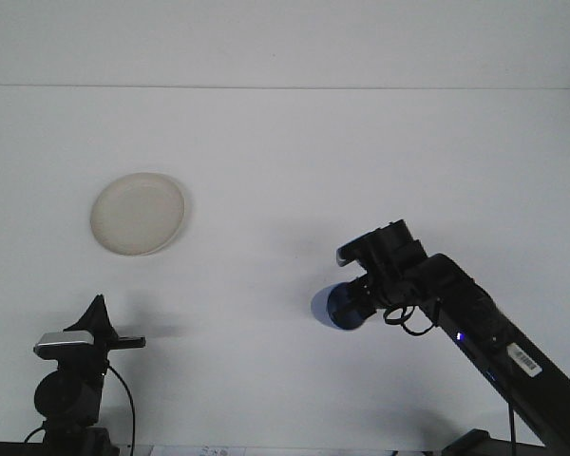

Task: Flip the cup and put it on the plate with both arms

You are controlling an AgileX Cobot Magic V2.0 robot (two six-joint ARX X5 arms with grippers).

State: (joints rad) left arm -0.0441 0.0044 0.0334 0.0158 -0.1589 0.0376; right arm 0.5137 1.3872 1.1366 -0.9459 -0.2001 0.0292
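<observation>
White tabletop (285, 142) fills nearly the whole front view, running back to a faint horizontal seam near the top.

Nearest the camera, at the bottom left, the left arm sits low with its gripper (114, 337) pointing away from the camera; its dark fingers look drawn together into a thin point with nothing between them, and a grey wrist camera (65, 342) sits on top of the arm. A black cable (123, 399) loops down beside it.

From the bottom right corner the right arm reaches diagonally up and to the left toward the middle of the table. Its gripper (361, 296) is clamped on the blue cup (340, 306), which is held tilted with its open mouth up, its rounded end facing left and away from the camera. Whether the cup touches the table or hangs just above it cannot be told, though a soft shadow lies close beneath it.

Farther back and to the left, well apart from the cup, the pale round plate (138, 213) rests flat on the table with nothing on it.
</observation>
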